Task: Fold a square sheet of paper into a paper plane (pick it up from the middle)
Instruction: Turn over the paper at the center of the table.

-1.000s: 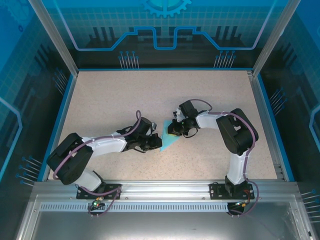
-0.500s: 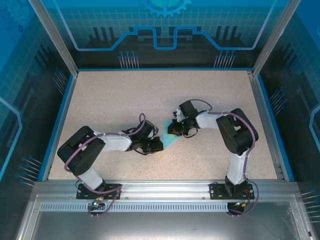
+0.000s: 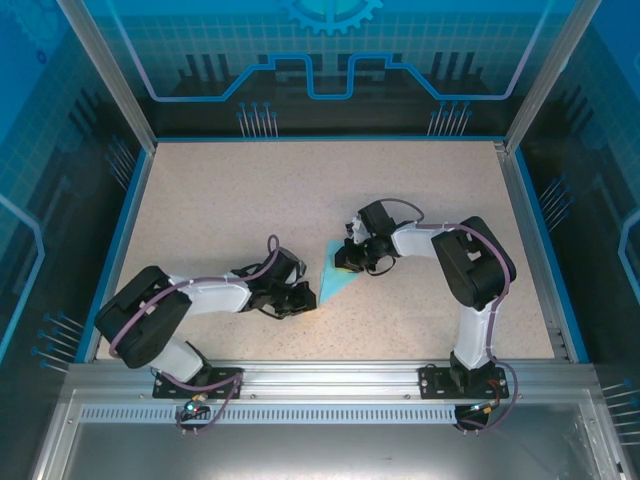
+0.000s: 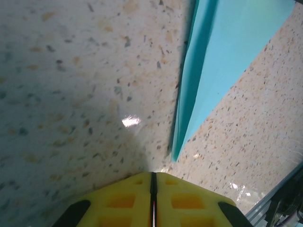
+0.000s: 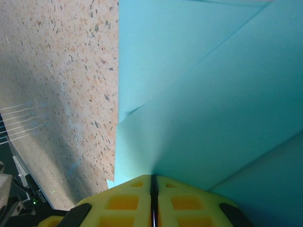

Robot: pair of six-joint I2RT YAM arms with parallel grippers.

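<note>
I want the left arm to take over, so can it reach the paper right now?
Probably yes. The left gripper sits slightly open just short of the paper's near tip, with only bare table between them. The right gripper is on the far part, leaving that tip free.

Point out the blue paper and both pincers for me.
blue paper (image 3: pixel 336 284), top view, its exposed middle.
left pincer (image 4: pixel 152 176), left wrist view, between its fingertips.
right pincer (image 5: pixel 152 178), right wrist view, between its fingertips.
</note>
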